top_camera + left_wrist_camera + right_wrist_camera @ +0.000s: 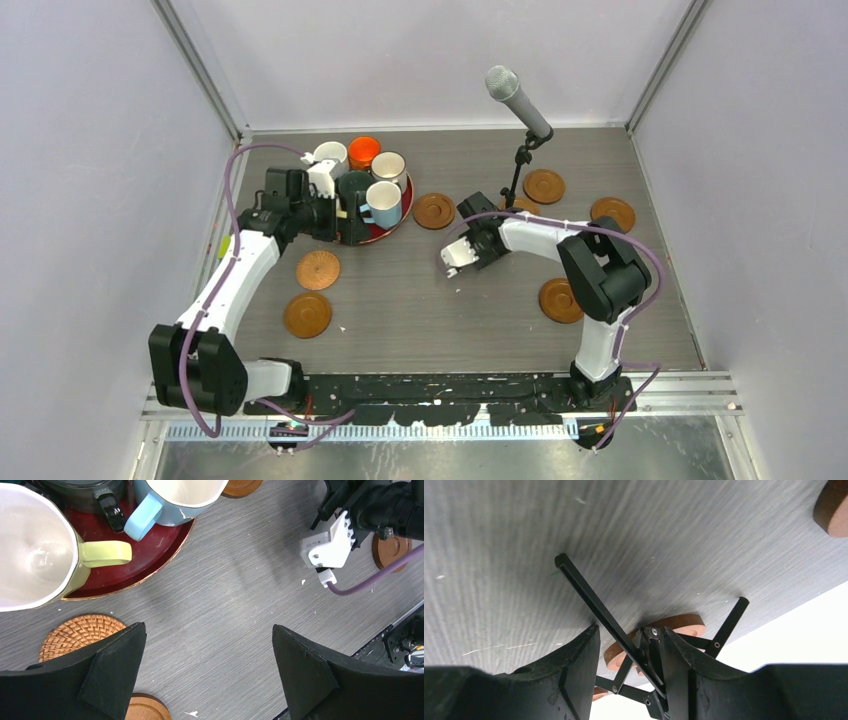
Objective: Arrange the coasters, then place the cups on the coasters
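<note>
Left gripper (208,627) fills the bottom of its own wrist cam, jaws spread wide with nothing between them but bare table (235,595). It's hanging right by the red tray (145,550), where the cups are all bunched up. The pale yellow mug (35,550) is closest, with the light blue mug (170,492) next to it. From overhead you can also spot the white mug (330,154), orange mug (363,151), cream mug (389,168) and a dark mug (352,187). No cup is on a coaster yet.

The woven coaster (317,269) sits just in front of the tray, with a wooden coaster (307,314) nearer the arm bases. More wooden ones are scattered around: just right of the tray (433,210), two toward the back right (544,186) (613,212), and one by the right arm's elbow (560,300).

Right gripper (629,629) is low at the foot of the mic stand (589,595), jaws partway apart with one stand leg running through the gap. Honestly can't tell if a finger touches it. The last coaster (684,621) lies under that stand's legs.
</note>
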You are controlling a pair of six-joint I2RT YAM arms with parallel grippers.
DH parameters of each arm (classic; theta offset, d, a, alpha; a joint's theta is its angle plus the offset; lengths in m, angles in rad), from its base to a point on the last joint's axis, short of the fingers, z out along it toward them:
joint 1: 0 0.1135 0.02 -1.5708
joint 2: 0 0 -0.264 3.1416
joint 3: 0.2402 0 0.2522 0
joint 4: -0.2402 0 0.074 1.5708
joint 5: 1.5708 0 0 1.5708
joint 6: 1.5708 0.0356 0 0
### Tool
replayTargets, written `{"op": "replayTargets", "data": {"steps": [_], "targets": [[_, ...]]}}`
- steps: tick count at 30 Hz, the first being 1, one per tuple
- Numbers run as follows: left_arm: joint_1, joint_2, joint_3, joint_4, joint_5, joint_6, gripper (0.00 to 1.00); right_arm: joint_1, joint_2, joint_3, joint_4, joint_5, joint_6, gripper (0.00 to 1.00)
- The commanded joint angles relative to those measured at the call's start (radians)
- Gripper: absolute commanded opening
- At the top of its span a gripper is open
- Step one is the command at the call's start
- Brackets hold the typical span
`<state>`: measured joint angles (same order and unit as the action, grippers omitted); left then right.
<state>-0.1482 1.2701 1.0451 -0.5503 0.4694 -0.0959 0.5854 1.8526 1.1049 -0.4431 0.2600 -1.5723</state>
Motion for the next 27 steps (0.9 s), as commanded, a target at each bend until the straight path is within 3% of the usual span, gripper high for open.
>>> {"op": "replayTargets", "data": {"steps": [1, 27], "targets": [[0.007, 0.001, 0.043, 0.035, 0.022, 0.015, 0.99, -0.018, 0.037, 0.074, -0.003, -0.025, -0.029, 0.52], [0.034, 0.005, 0.033, 0.058, 0.043, 0.012, 0.99, -0.074, 0.267, 0.395, 0.017, -0.009, -0.017, 0.50]]}}
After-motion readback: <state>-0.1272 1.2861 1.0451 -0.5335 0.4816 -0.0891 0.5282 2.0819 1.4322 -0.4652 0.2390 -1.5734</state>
